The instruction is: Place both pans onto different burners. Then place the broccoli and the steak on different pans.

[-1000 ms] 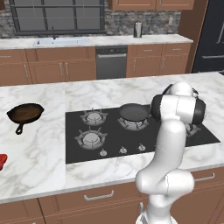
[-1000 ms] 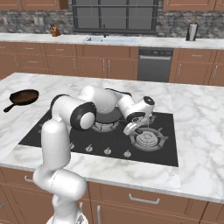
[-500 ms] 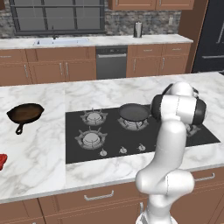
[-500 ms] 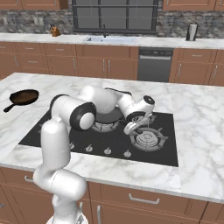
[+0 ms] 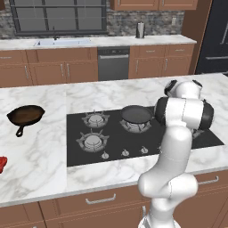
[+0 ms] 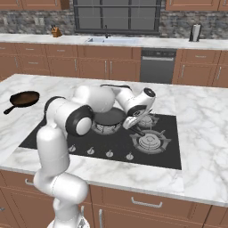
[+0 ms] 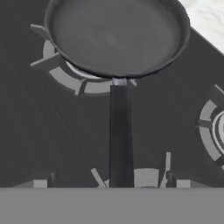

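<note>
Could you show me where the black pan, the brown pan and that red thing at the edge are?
Black pan [image 7: 116, 33], hand view, on its dark inside.
Brown pan [image 5: 26, 114], left base view, on its dark inside.
Steak [image 5: 2, 163], left base view, on its red surface at the picture's edge.

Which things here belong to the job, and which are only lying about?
For the job: near-black round skillet on the middle gas burner; rust-brown skillet on the marble counter; free grey burner rings; bright red steak chunk.

Lying about: steel sink, metal canister, grey dishwasher.
</note>
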Motion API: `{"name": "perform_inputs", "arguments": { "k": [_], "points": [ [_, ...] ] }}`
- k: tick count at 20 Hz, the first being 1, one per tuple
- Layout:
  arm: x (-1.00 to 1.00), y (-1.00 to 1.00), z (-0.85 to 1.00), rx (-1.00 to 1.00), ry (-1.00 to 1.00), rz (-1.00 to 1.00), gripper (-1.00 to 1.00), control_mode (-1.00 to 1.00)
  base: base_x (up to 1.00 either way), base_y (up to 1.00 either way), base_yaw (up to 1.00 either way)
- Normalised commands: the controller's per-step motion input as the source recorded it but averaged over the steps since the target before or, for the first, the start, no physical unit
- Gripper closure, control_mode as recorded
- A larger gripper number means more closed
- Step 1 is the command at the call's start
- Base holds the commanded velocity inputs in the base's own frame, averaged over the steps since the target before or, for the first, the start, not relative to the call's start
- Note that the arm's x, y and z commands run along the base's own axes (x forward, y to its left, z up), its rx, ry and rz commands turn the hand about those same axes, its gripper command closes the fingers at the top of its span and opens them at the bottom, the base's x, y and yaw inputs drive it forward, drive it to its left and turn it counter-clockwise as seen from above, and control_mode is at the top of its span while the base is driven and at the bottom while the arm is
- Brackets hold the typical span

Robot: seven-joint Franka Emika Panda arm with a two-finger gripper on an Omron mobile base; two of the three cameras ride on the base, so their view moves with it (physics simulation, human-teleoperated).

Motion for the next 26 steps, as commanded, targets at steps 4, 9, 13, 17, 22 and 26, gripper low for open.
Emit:
{"name": "perform_inputs", "arguments": {
  "k": [4, 9, 13, 17, 22, 26],
  "points": [
    [-0.15, 0.26, 0.42, 0.00, 0.00, -0.04, -1.00, -1.00, 0.00, 0.00, 0.00],
    [-0.38, 0.35, 0.27, 0.00, 0.05, -0.11, -1.00, -1.00, 0.00, 0.00, 0.00],
    [-0.50, 0.38, 0.29, 0.00, 0.08, -0.18, -1.00, -1.00, 0.00, 0.00, 0.00],
    [-0.46, 0.38, 0.31, 0.00, 0.08, -0.19, -1.00, -1.00, 0.00, 0.00, 0.00],
    [-0.40, 0.48, 0.17, -0.05, 0.05, -0.24, -1.00, -1.00, 0.00, 0.00, 0.00],
    [-0.38, 0.47, 0.04, -0.05, 0.01, -0.25, -1.00, -1.00, 0.00, 0.00, 0.00]
  ]
}}
